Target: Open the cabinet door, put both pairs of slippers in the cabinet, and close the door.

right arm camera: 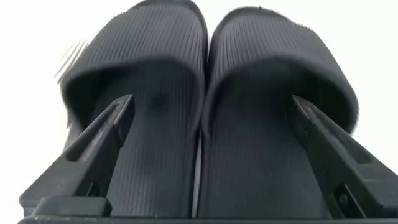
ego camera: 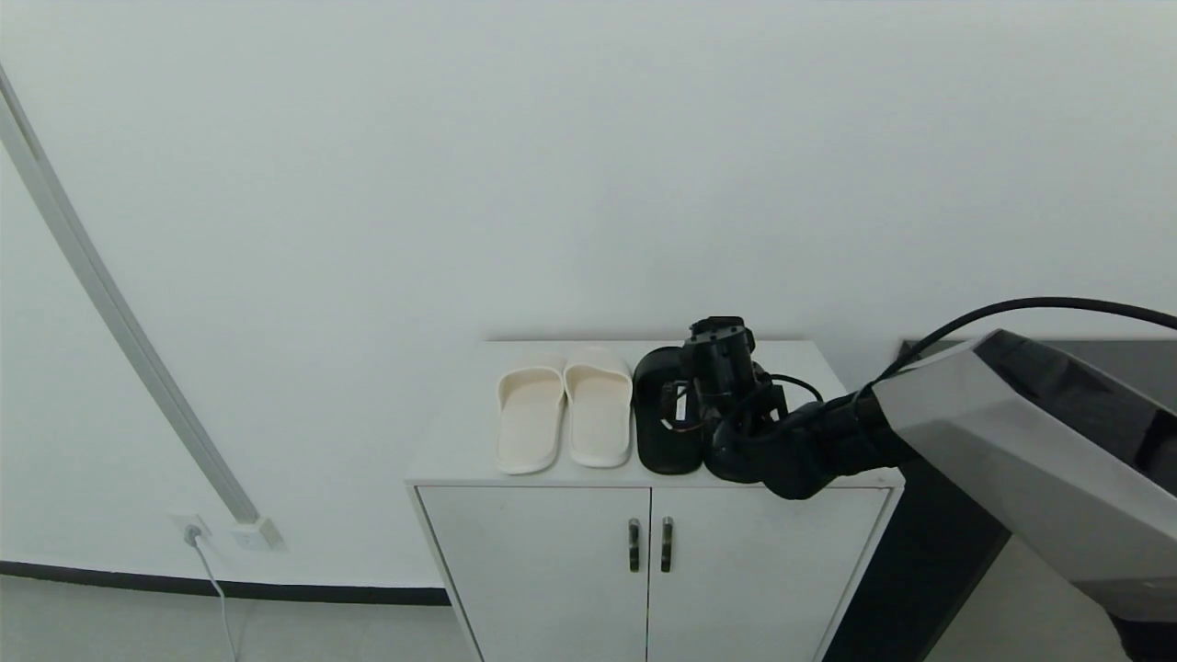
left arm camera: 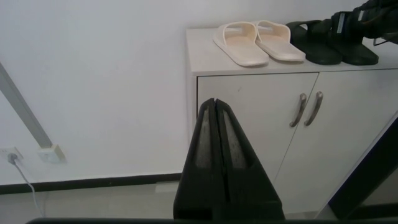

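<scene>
- My right hand (right arm camera: 212, 102) is wide open over the pair of black ribbed rubber slippers (ego camera: 664, 425), one finger above each. It grips nothing.
- The black pair sits on top of the white two-door cabinet (ego camera: 552, 561), in the lower middle of the head view, just right of the pair of cream rubber slippers (ego camera: 563, 414).
- Both doors are shut.
- My left hand (left arm camera: 214, 109) is closed tight, holding nothing.

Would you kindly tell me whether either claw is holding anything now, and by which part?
Nothing is held. The right claw is open, one finger over each of the black slippers; the left claw is shut, empty.
</scene>
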Motion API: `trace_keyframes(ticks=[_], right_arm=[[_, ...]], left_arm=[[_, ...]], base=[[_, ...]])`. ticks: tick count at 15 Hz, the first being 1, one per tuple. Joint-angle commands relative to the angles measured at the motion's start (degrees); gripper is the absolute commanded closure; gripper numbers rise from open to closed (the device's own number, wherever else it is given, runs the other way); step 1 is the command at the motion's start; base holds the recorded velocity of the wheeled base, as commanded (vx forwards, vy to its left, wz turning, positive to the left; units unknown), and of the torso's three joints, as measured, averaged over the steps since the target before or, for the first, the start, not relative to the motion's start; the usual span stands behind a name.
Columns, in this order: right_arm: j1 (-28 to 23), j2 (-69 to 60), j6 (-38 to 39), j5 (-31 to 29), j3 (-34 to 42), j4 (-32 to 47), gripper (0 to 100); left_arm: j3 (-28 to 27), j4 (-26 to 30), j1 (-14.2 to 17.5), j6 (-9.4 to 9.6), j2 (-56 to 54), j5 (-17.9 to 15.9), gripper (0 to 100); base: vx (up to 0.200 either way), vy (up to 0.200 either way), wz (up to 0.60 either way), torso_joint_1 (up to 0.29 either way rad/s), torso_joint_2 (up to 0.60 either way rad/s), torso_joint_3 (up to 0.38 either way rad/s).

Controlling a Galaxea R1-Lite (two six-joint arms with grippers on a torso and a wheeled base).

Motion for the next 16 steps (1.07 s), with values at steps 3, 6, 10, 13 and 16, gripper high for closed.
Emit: trace_keyframes(ticks=[3, 6, 10, 13, 16], right_arm=[[-1.4, 6.6, -0.6, -0.5, -8.0, 0.2, 0], [-2.1, 8.7, -0.8, -0.5, -10.7, 0.5, 0], [-2.4, 10.0, -1.2, -0.9, -12.2, 0.9, 100], [-2.4, 9.8, -1.2, -1.6, -12.0, 0.8, 100], [-2.3, 6.7, -1.2, -2.8, -10.9, 0.6, 100]], left_arm=[[0.0, 0.0, 0.0, -0.04, 0.0, 0.0, 100], [-0.1, 0.0, 0.0, -0.04, 0.1, 0.0, 100], [-0.1, 0.0, 0.0, -0.04, 0.0, 0.0, 100], [0.0, 0.0, 0.0, -0.21, 0.0, 0.1, 100], [-0.1, 0.0, 0.0, -0.21, 0.0, 0.1, 100]], base=[[0.0, 0.0, 0.0, 0.0, 0.0, 0.0], [0.0, 0.0, 0.0, 0.0, 0.0, 0.0], [0.0, 0.0, 0.0, 0.0, 0.0, 0.0], [0.0, 0.0, 0.0, 0.0, 0.0, 0.0], [0.0, 0.0, 0.0, 0.0, 0.0, 0.0]])
